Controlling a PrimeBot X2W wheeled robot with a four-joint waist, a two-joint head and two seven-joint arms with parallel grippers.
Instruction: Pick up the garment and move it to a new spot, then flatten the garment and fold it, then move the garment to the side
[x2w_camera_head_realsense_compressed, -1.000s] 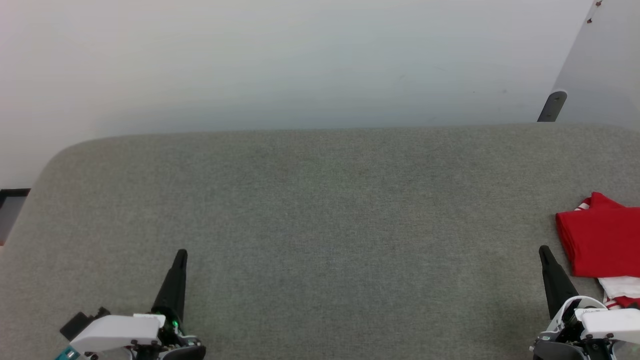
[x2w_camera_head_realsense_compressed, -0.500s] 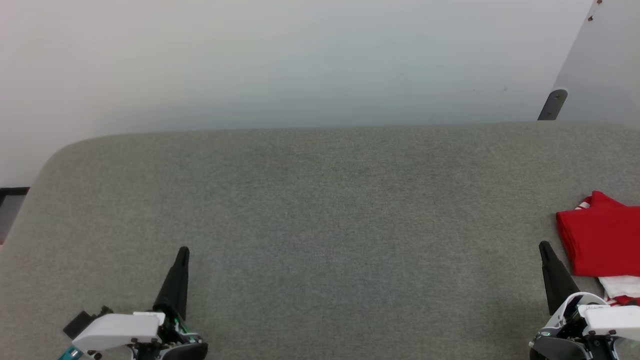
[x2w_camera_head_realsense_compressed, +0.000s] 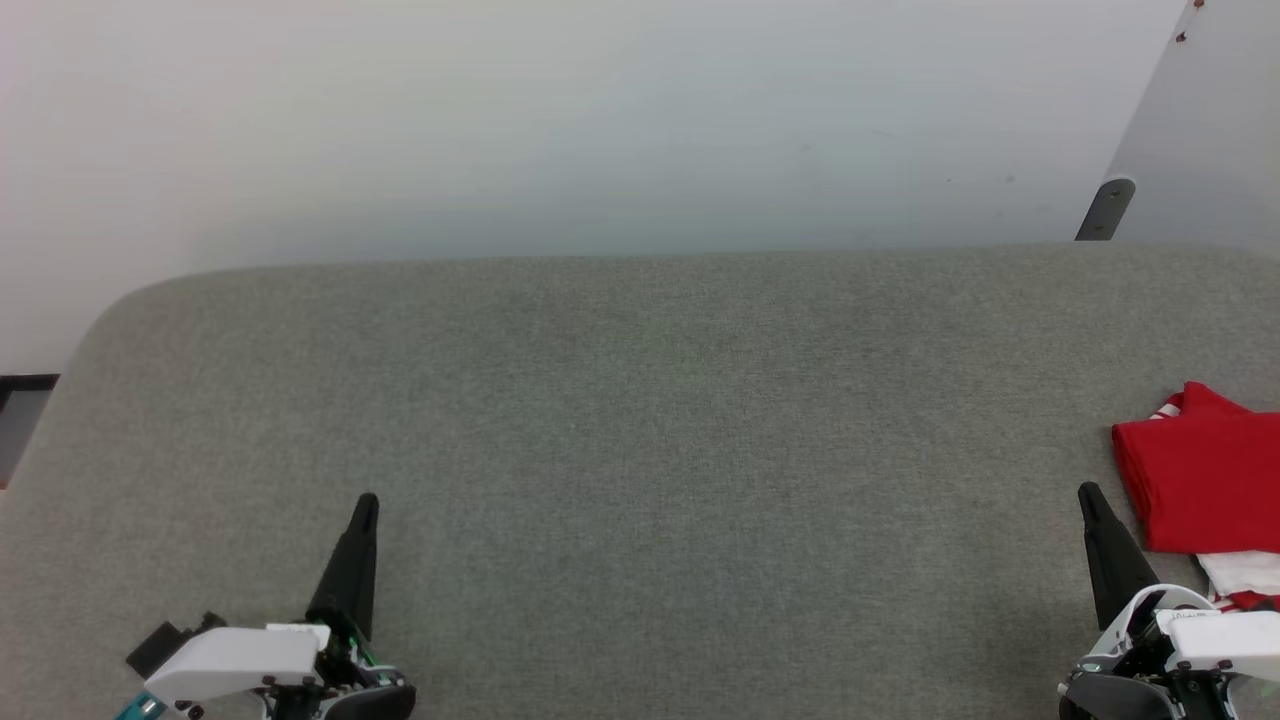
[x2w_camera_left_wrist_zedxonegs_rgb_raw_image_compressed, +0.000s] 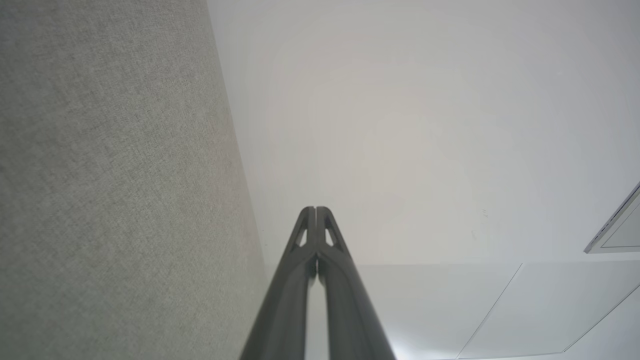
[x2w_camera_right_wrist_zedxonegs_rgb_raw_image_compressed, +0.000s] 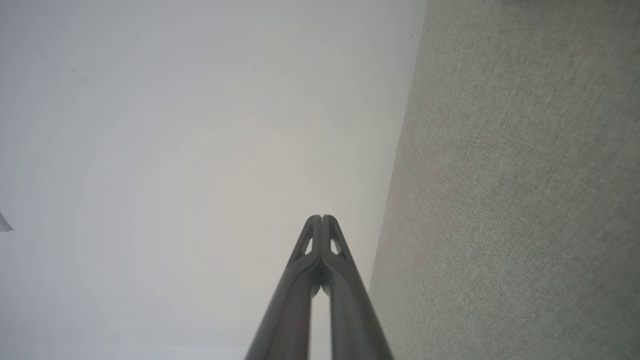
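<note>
At the near edge of the table (x2w_camera_head_realsense_compressed: 640, 400), toward its left side, the left gripper (x2w_camera_head_realsense_compressed: 366, 502) is pointing at the table's far edge. Its two dark fingers are pressing together tip to tip and gripping nothing. Toward the table's near right side, the right gripper (x2w_camera_head_realsense_compressed: 1086, 492) is pointing the same way, likewise closed tight and empty. Just past it, at the table's right edge, the garment (x2w_camera_head_realsense_compressed: 1205, 480) is lying as a folded red bundle, running out of view to the right. A white panel with red-and-white stripes is showing at its near end, and a thin strip of grey table cloth is separating it from the right gripper. Beyond the table's far edge, a pale wall (x2w_camera_head_realsense_compressed: 600, 120) is rising, with a grey bracket (x2w_camera_head_realsense_compressed: 1104, 210) standing at the far right.
</note>
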